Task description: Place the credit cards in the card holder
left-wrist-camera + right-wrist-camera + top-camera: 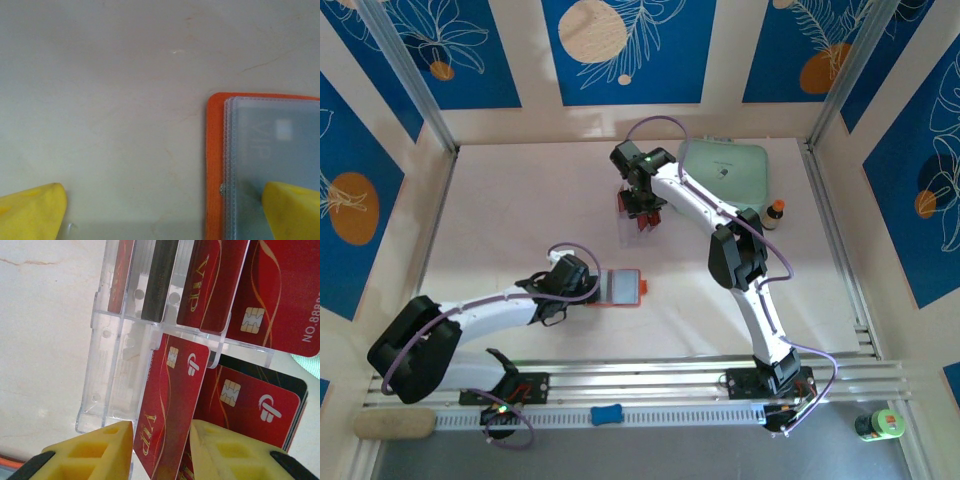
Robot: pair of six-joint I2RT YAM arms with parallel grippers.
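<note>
The right gripper (162, 440) flanked a red "VIP" card (167, 405); whether it gripped was unclear. A second red card (280, 295) read "NO.888". The left gripper (165, 205) gaped wide over the orange card holder (214, 165).

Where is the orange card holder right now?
In the top view the card holder lies open on the table, left of centre, right beside the left gripper and closer to the near edge than the clear rack.

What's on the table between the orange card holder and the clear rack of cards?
Nothing; in the top view the table between card holder and clear rack is bare.
</note>
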